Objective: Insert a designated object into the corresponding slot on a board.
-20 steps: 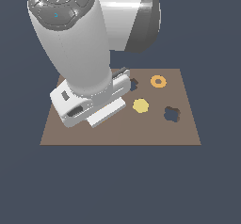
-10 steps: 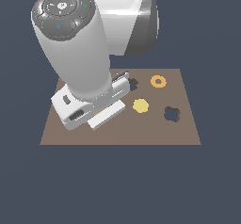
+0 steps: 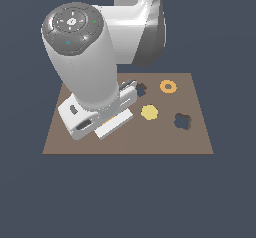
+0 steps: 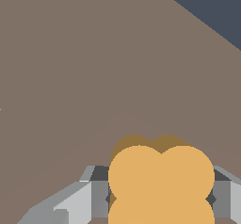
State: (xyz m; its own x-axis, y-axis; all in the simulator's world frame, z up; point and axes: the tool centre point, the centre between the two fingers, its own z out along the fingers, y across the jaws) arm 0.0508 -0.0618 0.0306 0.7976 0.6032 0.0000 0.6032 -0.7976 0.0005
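In the wrist view the orange clover piece [image 4: 161, 183] sits between my gripper [image 4: 160, 192] fingers, whose grey fingers [image 4: 96, 192] press against its two sides. It is held low over the brown board [image 4: 94, 77]. In the exterior view the arm's big white body and hand [image 3: 95, 117] stand over the board's [image 3: 165, 143] left part and hide the fingers and the piece. The four-lobed dark slot [image 3: 183, 121] lies on the board's right part, well apart from the hand.
A yellow roundish disc [image 3: 149, 112] lies between the hand and the slot. An orange ring [image 3: 168, 86] and a jagged cross-shaped cutout [image 3: 141, 88] are at the board's far side. The board's edge [image 4: 197, 18] shows in the wrist view.
The arm's upper body has leaned slightly toward the exterior view's right and down. The hand stays at about the same spot over the board's left part.
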